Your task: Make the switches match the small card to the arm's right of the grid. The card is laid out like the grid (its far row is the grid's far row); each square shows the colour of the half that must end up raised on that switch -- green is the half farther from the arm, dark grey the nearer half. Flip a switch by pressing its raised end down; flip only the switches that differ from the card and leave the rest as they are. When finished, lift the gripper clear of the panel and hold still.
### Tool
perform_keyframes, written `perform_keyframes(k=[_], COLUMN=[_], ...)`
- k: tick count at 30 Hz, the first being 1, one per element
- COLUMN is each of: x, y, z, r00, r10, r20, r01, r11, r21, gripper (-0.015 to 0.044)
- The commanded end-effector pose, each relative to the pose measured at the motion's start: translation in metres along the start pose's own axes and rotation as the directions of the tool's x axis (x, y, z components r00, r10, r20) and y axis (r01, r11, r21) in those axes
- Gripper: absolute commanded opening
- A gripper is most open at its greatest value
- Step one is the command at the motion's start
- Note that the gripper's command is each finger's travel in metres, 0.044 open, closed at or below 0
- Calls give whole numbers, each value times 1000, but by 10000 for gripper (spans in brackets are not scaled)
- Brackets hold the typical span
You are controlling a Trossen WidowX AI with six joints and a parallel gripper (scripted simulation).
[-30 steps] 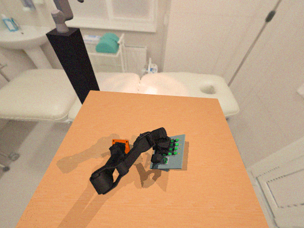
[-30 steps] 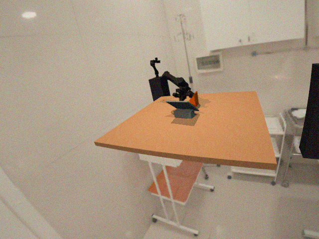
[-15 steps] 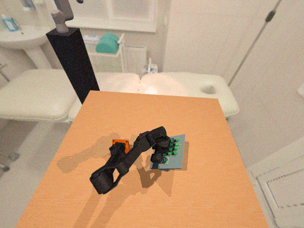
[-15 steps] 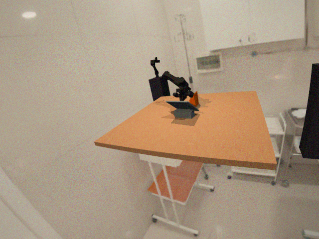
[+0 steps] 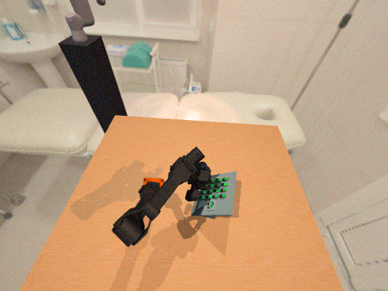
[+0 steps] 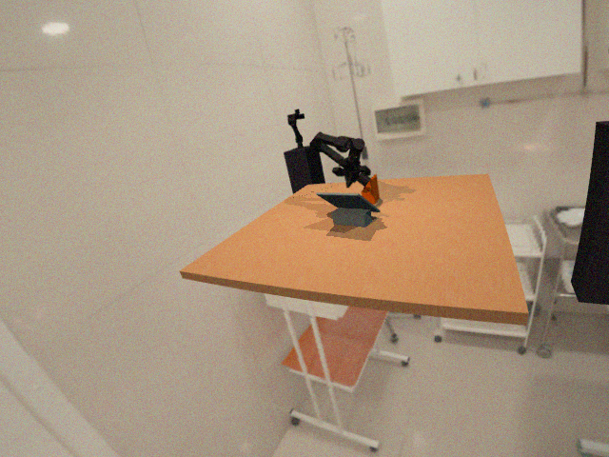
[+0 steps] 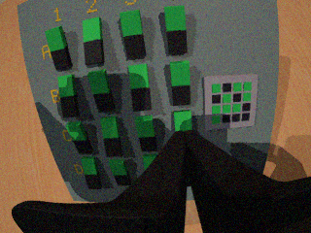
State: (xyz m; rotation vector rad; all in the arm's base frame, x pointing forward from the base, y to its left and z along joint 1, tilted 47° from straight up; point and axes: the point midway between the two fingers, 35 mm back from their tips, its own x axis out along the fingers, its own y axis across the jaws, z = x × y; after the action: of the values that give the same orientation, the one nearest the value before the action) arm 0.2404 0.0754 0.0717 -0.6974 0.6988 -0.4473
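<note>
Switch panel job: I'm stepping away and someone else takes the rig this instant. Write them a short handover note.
Gripper: shut, holding nothing, its tip low over the panel at the column-4 switch of row C, with the nearer part of that column hidden behind it.
Things: the grid of switches sits on the grey panel; the card lies just right of the grid.
Done: cannot be judged from the pictures; the raised halves are hard to read.
Left: check each switch against the card, flip only the ones that differ, then lift clear and hold still.
</note>
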Motion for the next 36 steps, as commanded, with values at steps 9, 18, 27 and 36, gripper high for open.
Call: perform_keyframes(k=[9,18,27,36], x=[-7,4,29,39], y=[50,60,57,56], z=[-30,-39,-39,-38], r00=[1000,1000,999,999], r10=[0,0,-7,-10], r20=[6,11,32,33], r01=[0,0,7,9], r11=[1000,1000,1000,1000], r21=[-1,8,8,8], gripper=[0,0,0,0])
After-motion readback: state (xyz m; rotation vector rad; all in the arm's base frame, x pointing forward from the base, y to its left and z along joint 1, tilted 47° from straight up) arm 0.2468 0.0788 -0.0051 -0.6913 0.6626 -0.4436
